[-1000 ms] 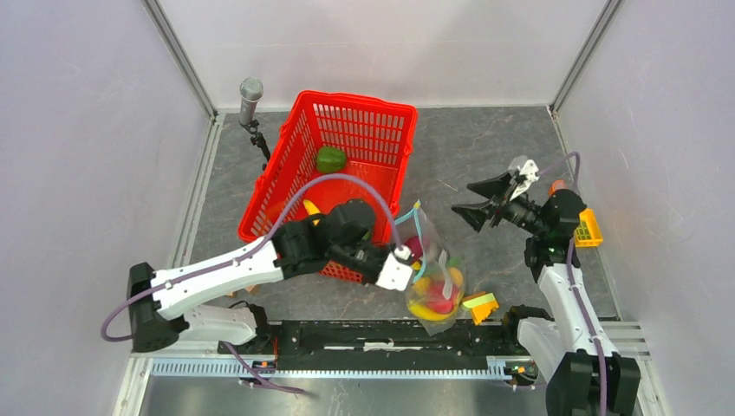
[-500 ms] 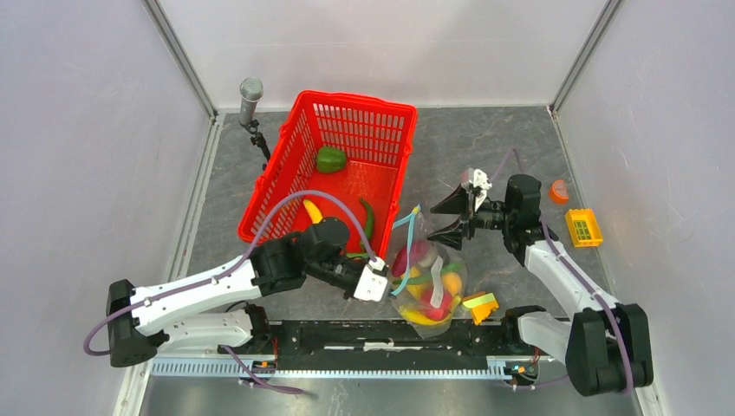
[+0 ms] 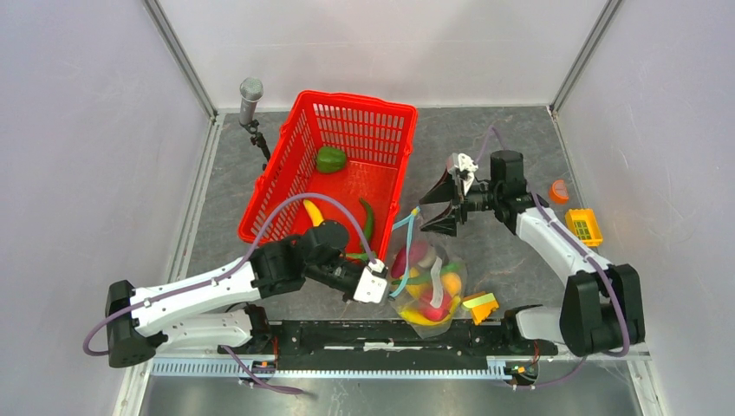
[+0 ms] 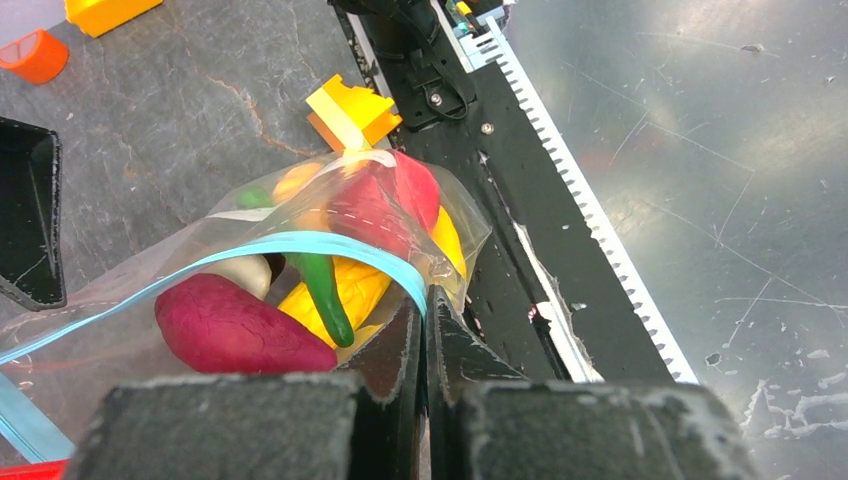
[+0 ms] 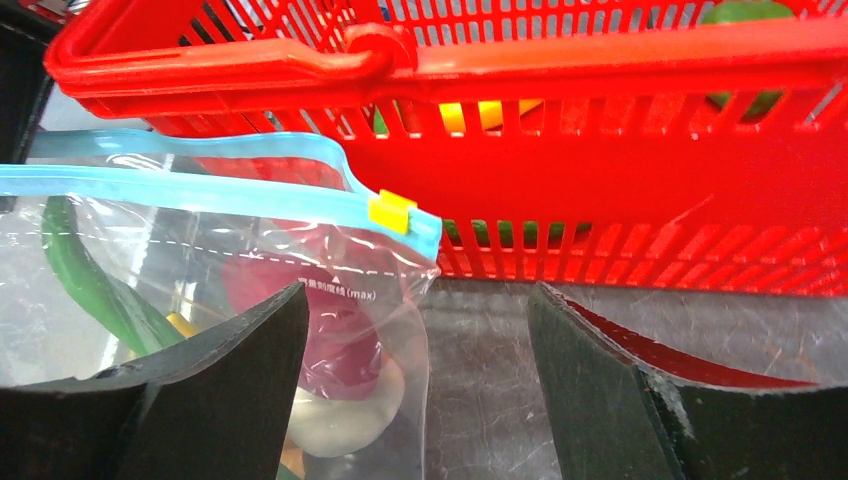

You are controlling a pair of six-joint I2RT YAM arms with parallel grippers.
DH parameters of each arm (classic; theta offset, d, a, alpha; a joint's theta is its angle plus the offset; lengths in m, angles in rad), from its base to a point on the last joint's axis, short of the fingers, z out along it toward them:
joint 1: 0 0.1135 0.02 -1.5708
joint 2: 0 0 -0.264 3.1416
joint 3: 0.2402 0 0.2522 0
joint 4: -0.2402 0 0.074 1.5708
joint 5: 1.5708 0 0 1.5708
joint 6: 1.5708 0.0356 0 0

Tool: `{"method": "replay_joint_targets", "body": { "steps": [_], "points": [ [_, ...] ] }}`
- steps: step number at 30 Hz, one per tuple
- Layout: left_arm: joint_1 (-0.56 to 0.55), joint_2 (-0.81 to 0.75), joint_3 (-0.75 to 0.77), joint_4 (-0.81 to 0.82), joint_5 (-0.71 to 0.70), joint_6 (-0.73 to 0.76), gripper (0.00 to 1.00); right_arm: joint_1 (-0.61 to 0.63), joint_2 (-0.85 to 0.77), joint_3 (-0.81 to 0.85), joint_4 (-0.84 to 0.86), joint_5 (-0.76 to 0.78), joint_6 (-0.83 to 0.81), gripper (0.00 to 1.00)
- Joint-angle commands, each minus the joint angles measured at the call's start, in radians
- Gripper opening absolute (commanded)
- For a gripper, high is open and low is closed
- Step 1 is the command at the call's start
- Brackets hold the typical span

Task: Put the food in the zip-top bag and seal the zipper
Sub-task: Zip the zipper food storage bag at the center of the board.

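Left fingers [image 4: 425, 325] clamp the zip-top bag [image 3: 431, 290] at its mouth — right fingers [image 5: 215, 370] are spread wide, holding nothing.
Bag lies on the table [image 3: 494, 147] just right of the red basket [image 3: 347, 111], with food [image 4: 235, 325] inside and the blue zipper [image 4: 300, 243] gaping. Right fingers hover at the bag's far corner — green pepper [image 3: 330, 159] and banana [image 3: 313, 212] are in the basket.

zip-top bag [image 5: 200, 270]: you see clear, crinkled, glossy plastic film.
food [image 4: 230, 325]: smooth, shiny plastic.
basket [image 3: 347, 113]: glossy plastic lattice.
table [image 3: 485, 139]: matt, stone-like, veined.
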Motion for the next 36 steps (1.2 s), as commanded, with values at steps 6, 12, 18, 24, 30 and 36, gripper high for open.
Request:
{"method": "replay_joint_targets", "body": {
  "steps": [6, 12, 18, 24, 30, 36],
  "points": [
    [0.000, -0.016, -0.011, -0.003, -0.041, -0.003, 0.02, 0.102, 0.200, 0.269, -0.693, -0.048, -0.619, 0.82],
    [0.001, -0.015, -0.025, 0.016, -0.043, -0.011, 0.02, 0.109, 0.387, 0.448, -1.196, -0.088, -1.091, 0.59],
    [0.000, -0.012, -0.024, 0.014, -0.048, -0.014, 0.02, 0.110, 0.370, 0.419, -1.197, -0.093, -1.125, 0.18],
    [0.000, -0.016, -0.020, 0.015, -0.066, -0.016, 0.05, 0.107, 0.305, 0.399, -1.195, -0.100, -1.125, 0.00],
    [0.000, -0.060, -0.006, 0.073, -0.091, -0.060, 0.56, 0.018, 0.153, 0.353, -1.195, -0.109, -1.107, 0.00],
    [0.000, -0.097, 0.100, 0.150, -0.203, -0.147, 0.92, -0.081, 0.066, 0.381, -1.194, -0.110, -1.032, 0.00]
  ]
}}
